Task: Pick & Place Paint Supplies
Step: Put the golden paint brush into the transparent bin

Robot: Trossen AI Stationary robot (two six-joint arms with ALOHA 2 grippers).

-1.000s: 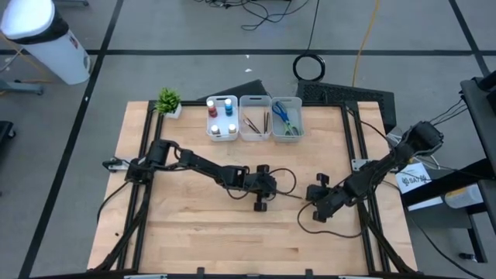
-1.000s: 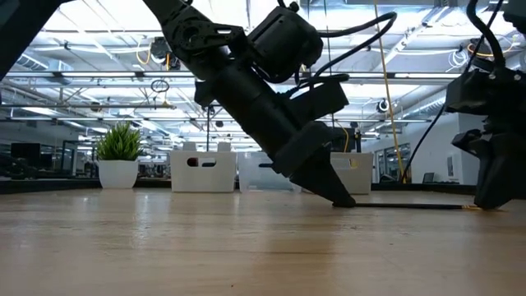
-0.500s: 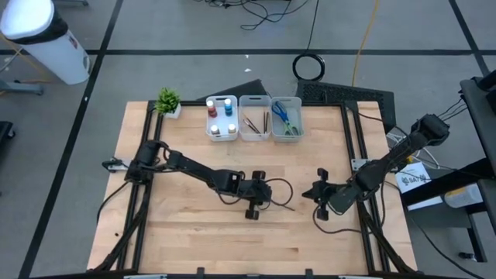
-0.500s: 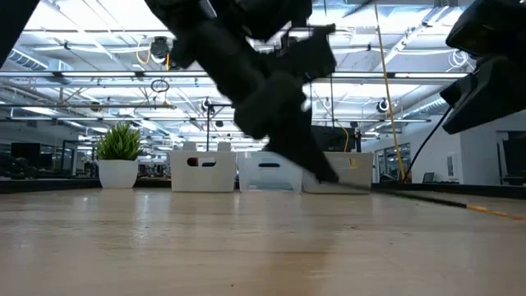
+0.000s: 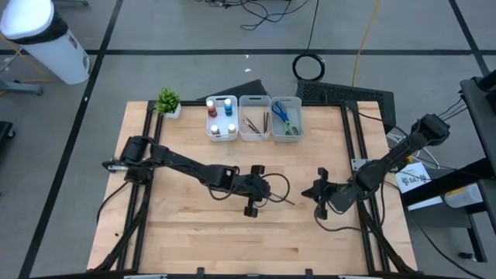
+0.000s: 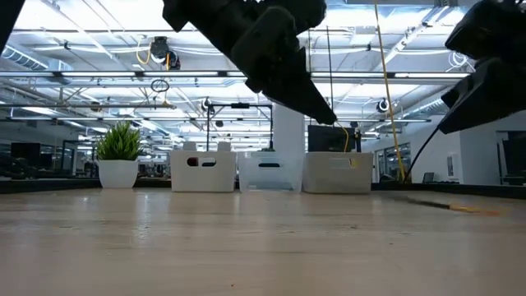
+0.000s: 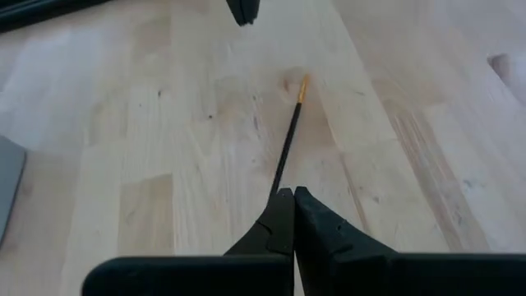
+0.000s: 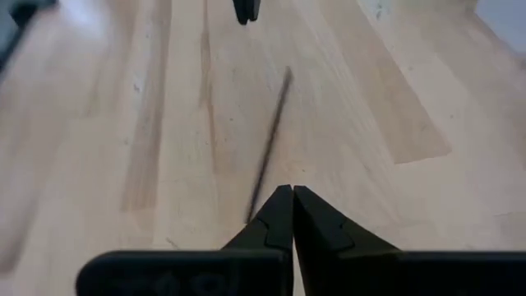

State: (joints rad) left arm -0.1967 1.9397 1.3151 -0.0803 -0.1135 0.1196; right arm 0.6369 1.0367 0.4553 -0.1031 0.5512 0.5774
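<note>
A thin dark brush point(image 5: 287, 201) with a yellowish tip point(image 7: 303, 86) lies flat on the wooden table between my two grippers. My left gripper point(image 5: 270, 194) is shut and hangs above the brush's dark end. In its wrist view the brush point(image 7: 289, 136) runs out from behind the shut fingertips point(image 7: 285, 195). In the right wrist view the brush point(image 8: 269, 144) stops short of the left fingertips point(image 8: 244, 10). My right gripper point(image 5: 314, 191) hangs shut above the tip end. The low view shows the brush point(image 6: 448, 205) down on the table and the left gripper point(image 6: 331, 121) well above it.
Three whitish bins stand in a row at the table's far edge: one with paint bottles point(image 5: 222, 116), one with brushes point(image 5: 255, 118), one with scissors point(image 5: 287, 116). A small potted plant point(image 5: 168, 101) stands to their left. Bare wood surrounds the brush.
My left gripper, which stood shut at the brush's dark end on the table, has risen well clear and drawn back a little toward the table's left. My right gripper rose early in the second, then kept still. The brush has stayed on the table and swung slightly.
</note>
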